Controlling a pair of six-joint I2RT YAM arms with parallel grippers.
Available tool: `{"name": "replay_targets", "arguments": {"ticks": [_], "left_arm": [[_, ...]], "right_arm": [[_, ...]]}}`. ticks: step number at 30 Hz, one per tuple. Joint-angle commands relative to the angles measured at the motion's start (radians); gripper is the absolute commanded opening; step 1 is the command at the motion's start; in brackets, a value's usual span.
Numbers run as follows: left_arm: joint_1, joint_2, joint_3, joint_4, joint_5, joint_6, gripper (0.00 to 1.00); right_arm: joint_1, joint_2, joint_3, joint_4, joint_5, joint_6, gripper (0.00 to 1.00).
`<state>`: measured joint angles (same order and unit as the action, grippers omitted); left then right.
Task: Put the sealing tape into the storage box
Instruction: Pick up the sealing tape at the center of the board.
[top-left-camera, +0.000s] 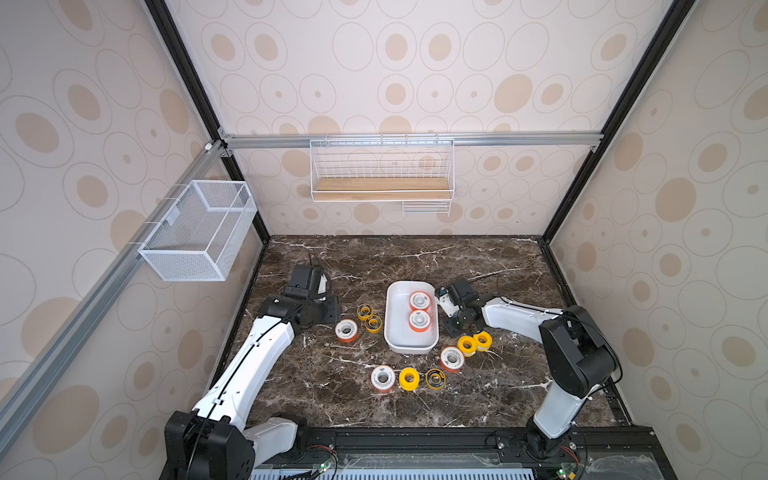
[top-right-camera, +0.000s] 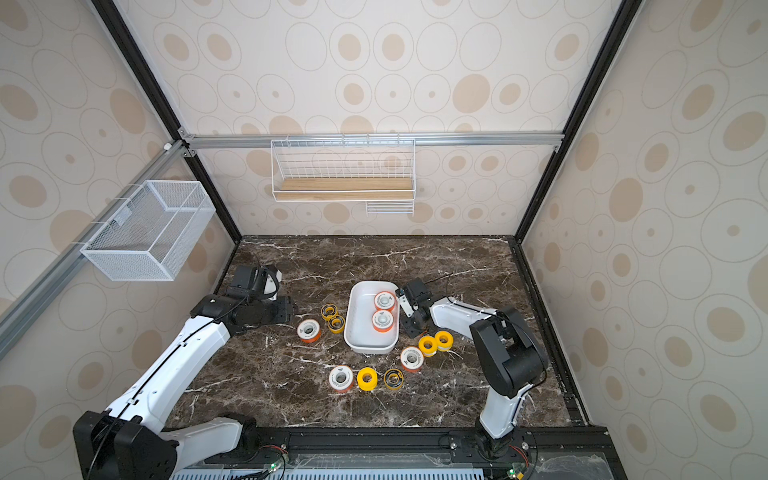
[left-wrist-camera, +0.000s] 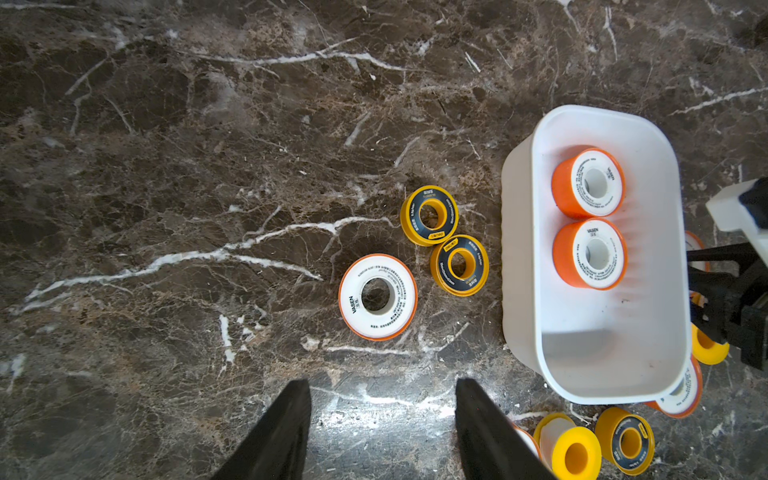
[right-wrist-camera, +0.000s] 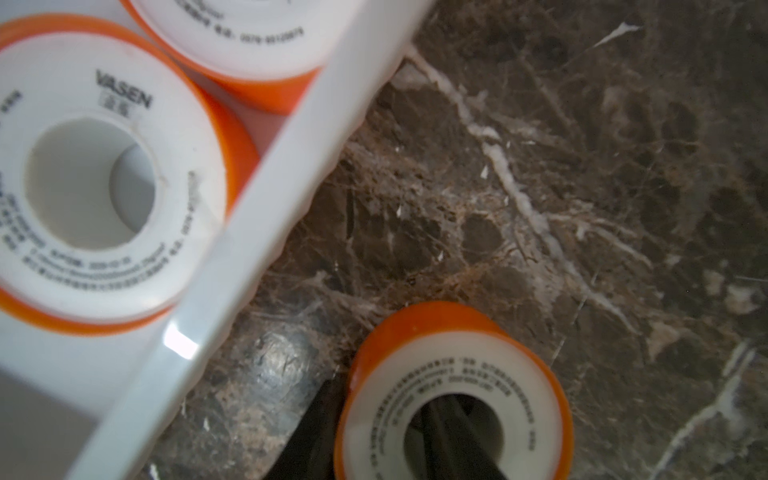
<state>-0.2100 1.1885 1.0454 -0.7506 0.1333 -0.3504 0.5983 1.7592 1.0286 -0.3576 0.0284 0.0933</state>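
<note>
Twelve spools of sealing tape are counted: six white-faced with orange rims, three solid yellow, three yellow with dark faces.

Nearest the front edge of the surface (top-left-camera: 332, 399), three are laid in a row with open room around them: a white-faced spool (top-left-camera: 382, 378), a solid yellow spool (top-left-camera: 409, 379) and a dark-faced spool (top-left-camera: 435, 379). Just beyond, to the right, another white-faced one (top-left-camera: 451, 359) is set near two solid yellow ones (top-left-camera: 467, 345) (top-left-camera: 482, 340), close under the right arm (top-left-camera: 515, 318).

The storage box (top-left-camera: 409, 338) is placed mid-surface. Two white-faced spools (top-left-camera: 420, 301) (top-left-camera: 419, 321) are seated side by side in its far half; its near half is bare.

Just beside its right wall, the right tool (right-wrist-camera: 378, 395) is seen with one finger (right-wrist-camera: 453, 440) through the bore of the sixth white-faced spool (right-wrist-camera: 457, 365) and the other (right-wrist-camera: 307, 436) outside the rim. Whether the spool is clamped cannot be told.

Left of the box, one white-faced spool (left-wrist-camera: 377, 297) and two dark-faced ones (left-wrist-camera: 429, 215) (left-wrist-camera: 459, 265) are grouped closely. The left tool (left-wrist-camera: 382, 382) is held with its fingers apart over bare surface.

Beyond the box, the surface is open to its far edge. A wire shelf (top-left-camera: 381, 189) and a mesh basket (top-left-camera: 195, 232) are hung above.
</note>
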Motion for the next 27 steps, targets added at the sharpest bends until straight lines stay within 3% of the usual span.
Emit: {"name": "replay_targets", "arguments": {"ticks": [1, 15, 19, 23, 27], "left_arm": [[0.004, -0.001, 0.007, -0.027, 0.001, 0.018, 0.59], [0.004, 0.040, 0.012, -0.016, 0.145, 0.026, 0.60], [-0.002, 0.048, -0.030, 0.094, 0.266, -0.066, 0.59], [-0.039, 0.089, -0.099, 0.295, 0.368, -0.172, 0.60], [-0.123, 0.191, -0.051, 0.316, 0.345, -0.160, 0.60]], "right_arm": [[0.006, 0.012, 0.009, -0.029, 0.007, -0.001, 0.31], [-0.017, -0.086, -0.033, 0.021, -0.052, 0.025, 0.26], [-0.056, -0.134, -0.041, 0.029, -0.118, 0.050, 0.26], [-0.061, -0.188, -0.019, -0.012, -0.105, 0.045, 0.26], [-0.061, -0.236, 0.010, -0.056, -0.129, 0.039, 0.26]]}}
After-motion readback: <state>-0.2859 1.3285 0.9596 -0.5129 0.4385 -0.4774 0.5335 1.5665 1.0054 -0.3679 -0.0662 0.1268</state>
